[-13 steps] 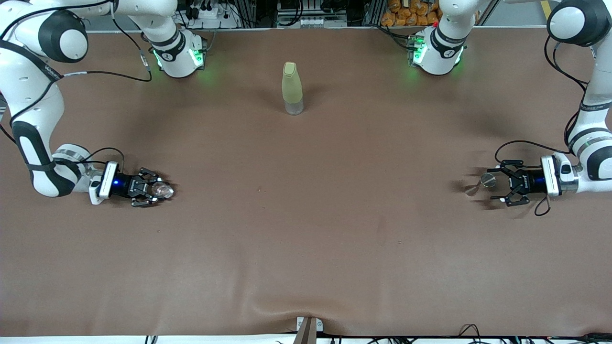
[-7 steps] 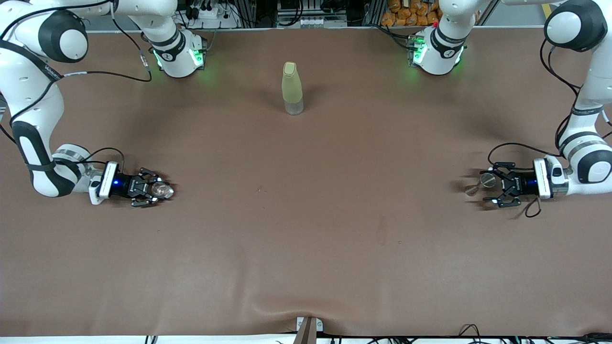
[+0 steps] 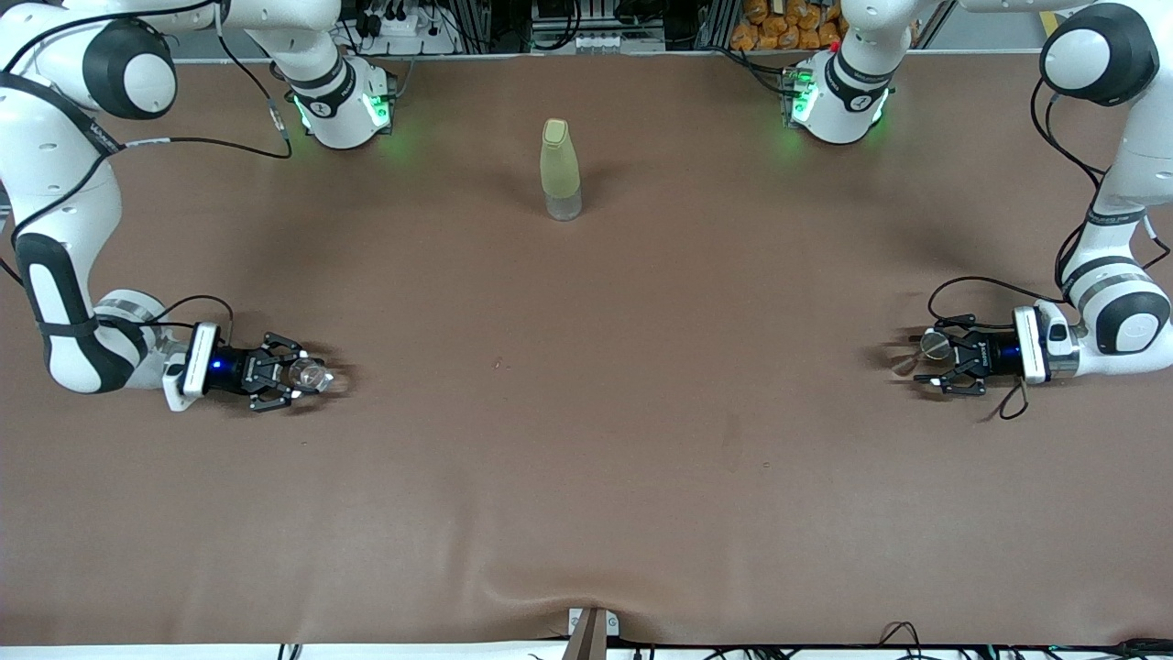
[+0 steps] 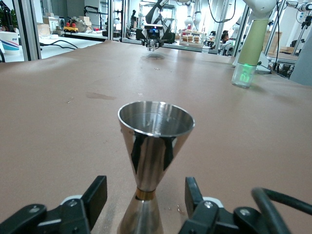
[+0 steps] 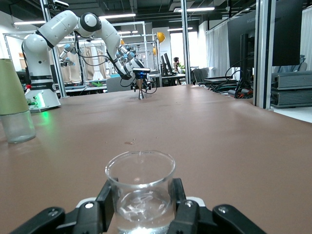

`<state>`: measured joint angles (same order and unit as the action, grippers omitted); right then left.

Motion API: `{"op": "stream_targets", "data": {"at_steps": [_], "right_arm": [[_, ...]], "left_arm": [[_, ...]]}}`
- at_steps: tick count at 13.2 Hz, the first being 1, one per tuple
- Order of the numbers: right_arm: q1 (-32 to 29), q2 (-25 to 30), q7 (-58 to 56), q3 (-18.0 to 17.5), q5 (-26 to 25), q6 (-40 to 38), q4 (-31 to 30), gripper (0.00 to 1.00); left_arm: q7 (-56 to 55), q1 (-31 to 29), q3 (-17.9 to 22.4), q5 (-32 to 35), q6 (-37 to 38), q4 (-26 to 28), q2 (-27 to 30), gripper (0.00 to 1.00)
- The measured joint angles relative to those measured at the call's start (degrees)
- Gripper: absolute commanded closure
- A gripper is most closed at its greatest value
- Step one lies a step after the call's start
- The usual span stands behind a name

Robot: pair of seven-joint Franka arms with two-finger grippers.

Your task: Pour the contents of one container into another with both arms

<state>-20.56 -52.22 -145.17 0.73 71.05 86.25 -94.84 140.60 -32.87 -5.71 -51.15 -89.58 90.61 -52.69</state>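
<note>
- Two grippers low at opposite table ends.
- Right gripper (image 3: 307, 375) — fingers (image 5: 106, 197) clamped on glass cup (image 5: 140, 187).
- Left gripper (image 3: 927, 359) — fingers (image 4: 95, 194) spread around metal cup (image 4: 153, 141), not touching.
- Bottle (image 3: 560, 170) stands between the bases.

clear glass cup (image 5: 140, 190), glossy metal cup (image 4: 152, 146) — matt table (image 3: 586, 440)

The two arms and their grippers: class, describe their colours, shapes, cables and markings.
Both arms are white, rounded segments with black joint bands and round black caps. Their bases glow green. Loose black cables run along them. Each wrist has a white flange with a blue light. The left gripper and right gripper are small, black, two-fingered linkages.
</note>
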Motion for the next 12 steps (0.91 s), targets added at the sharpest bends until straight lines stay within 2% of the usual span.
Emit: {"op": "stream_targets", "data": {"at_steps": [3, 4, 5, 6, 11, 12], "right_arm": [[2.51, 1.62, 4.89, -0.1, 0.1, 1.05, 1.42, 1.0], [3.54, 2.51, 6.84, -0.14, 0.22, 1.28, 1.57, 1.0], [4.76, 3.46, 8.31, -0.18, 1.01, 1.71, 1.66, 1.0], [6.1, 4.52, 9.49, -0.22, 2.29, 2.41, 1.71, 1.0], [12.27, 7.94, 13.96, -0.37, 8.6, 7.01, 1.73, 1.0], [13.7, 8.45, 14.19, -0.39, 10.25, 8.39, 1.72, 1.0]], "left_arm": [[0.01, 0.0, -0.01, 0.0, -0.07, -0.01, 0.0, 0.46], [0.01, 0.01, -0.02, 0.0, -0.09, -0.01, 0.0, 0.49], [0.02, 0.01, -0.03, 0.0, -0.14, -0.02, 0.0, 0.57], [0.02, 0.01, -0.04, 0.0, -0.21, -0.03, 0.0, 0.65], [0.95, 0.28, -0.15, -0.01, -0.25, -0.36, 0.01, 0.85], [1.05, 0.51, -0.16, -0.01, -0.25, -0.52, 0.01, 0.94]]}}
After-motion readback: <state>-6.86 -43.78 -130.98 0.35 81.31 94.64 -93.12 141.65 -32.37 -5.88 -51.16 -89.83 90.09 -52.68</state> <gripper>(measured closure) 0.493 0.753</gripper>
